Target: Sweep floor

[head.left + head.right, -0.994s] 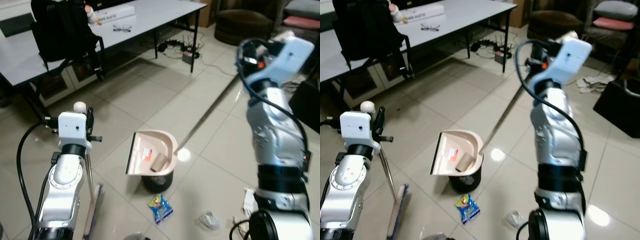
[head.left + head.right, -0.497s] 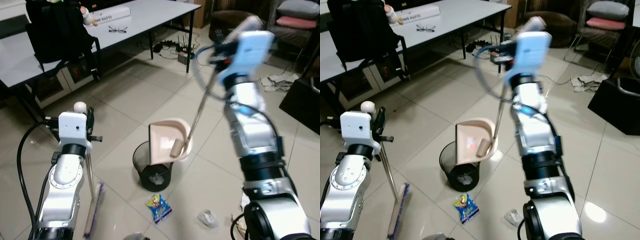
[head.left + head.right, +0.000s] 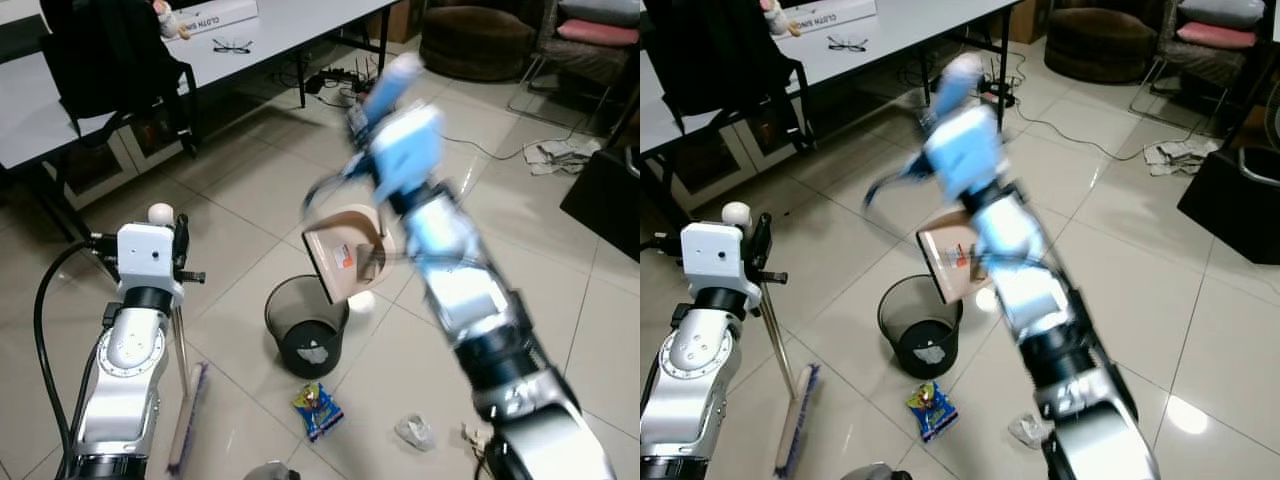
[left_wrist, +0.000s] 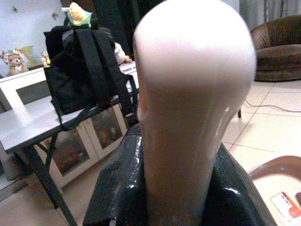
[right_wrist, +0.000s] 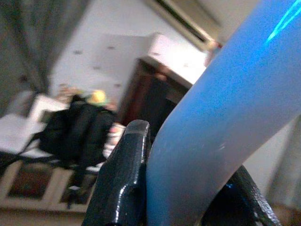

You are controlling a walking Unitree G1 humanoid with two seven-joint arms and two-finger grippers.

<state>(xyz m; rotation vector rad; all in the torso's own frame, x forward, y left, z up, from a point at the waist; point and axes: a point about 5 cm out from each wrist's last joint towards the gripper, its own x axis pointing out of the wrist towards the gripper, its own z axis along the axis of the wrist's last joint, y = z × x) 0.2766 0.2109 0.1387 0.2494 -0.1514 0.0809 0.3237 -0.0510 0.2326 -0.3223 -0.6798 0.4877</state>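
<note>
Right gripper (image 5: 183, 188) pinching dustpan handle (image 5: 221, 108), dustpan (image 3: 345, 255) tipped above bin (image 3: 306, 325). Left gripper (image 4: 188, 188) clamped around broom (image 3: 180, 370), upright, left.

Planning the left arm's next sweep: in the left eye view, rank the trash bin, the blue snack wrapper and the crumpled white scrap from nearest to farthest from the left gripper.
1. Trash bin: on the floor to the right of the left gripper, below the tilted dustpan.
2. Blue snack wrapper: on the floor in front of the bin.
3. Crumpled white scrap: farthest right, by the right arm's base.
</note>
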